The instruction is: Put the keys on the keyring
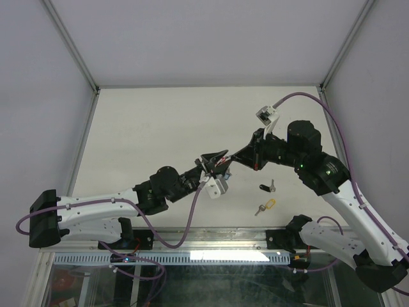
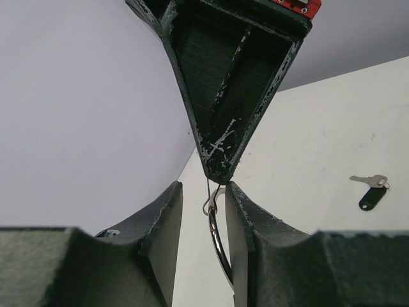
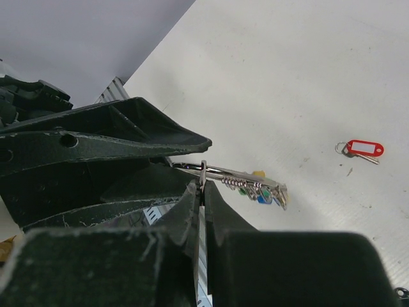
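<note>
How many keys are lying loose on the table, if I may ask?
3: a black-tagged key and a yellow-tagged key just ahead of the right arm's base, and a red-tagged key visible only in the right wrist view. Others may be hidden from view.

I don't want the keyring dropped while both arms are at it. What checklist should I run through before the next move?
1. Right gripper pinching the keyring: ok, shut on its wire.
2. Left gripper gripping the keyring: not ok, jaws apart, ring in the gap.
3. Threaded keys hanging on the ring: ok.
4. Next keys located: ok, black-tagged key and yellow-tagged key lie loose on the table.
5. Ring's split open for threading: cannot tell.
</note>
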{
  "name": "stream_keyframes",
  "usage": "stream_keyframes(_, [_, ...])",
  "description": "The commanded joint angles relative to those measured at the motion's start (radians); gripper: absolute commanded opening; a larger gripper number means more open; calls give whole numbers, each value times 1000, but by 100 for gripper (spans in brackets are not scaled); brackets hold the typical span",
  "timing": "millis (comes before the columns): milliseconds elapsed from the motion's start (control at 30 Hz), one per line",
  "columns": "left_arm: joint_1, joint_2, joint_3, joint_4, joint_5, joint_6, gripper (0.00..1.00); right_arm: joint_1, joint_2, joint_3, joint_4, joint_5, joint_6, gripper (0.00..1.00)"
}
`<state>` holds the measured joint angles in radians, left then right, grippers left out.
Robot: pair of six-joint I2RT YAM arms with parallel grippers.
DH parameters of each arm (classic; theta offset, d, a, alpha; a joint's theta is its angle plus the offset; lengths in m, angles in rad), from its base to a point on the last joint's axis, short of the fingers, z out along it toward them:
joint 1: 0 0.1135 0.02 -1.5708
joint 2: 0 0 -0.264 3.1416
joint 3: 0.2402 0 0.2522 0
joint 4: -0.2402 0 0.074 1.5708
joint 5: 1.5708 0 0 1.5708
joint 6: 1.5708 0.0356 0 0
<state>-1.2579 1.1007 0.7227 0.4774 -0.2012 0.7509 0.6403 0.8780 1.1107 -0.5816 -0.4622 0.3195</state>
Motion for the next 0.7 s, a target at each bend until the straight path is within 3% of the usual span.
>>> stream_keyframes(0, [-10, 9, 50, 4, 12, 27, 30, 5, -18, 50, 53, -43, -11, 0])
stream_keyframes(300, [-11, 30, 76, -40, 15, 82, 22, 6, -13, 55, 53, -71, -8, 0])
stream_keyframes(400, [-10, 31, 82, -40, 20, 87, 15, 5, -10, 52, 53, -75, -9, 0])
stream_keyframes(467, [-10, 32, 85, -39, 25, 91, 0, 7, -8, 51, 53, -73, -11, 0])
stream_keyframes(567, [-10, 28, 84, -42, 37, 98, 0, 6, -13, 52, 53, -56, -12, 0])
stream_keyframes(600, [-10, 24, 80, -41, 45, 104, 0, 6, -17, 53, 52, -42, -12, 8])
stream_keyframes(667, [-10, 22, 75, -40, 45, 108, 0, 6, -30, 57, 51, -4, -11, 32])
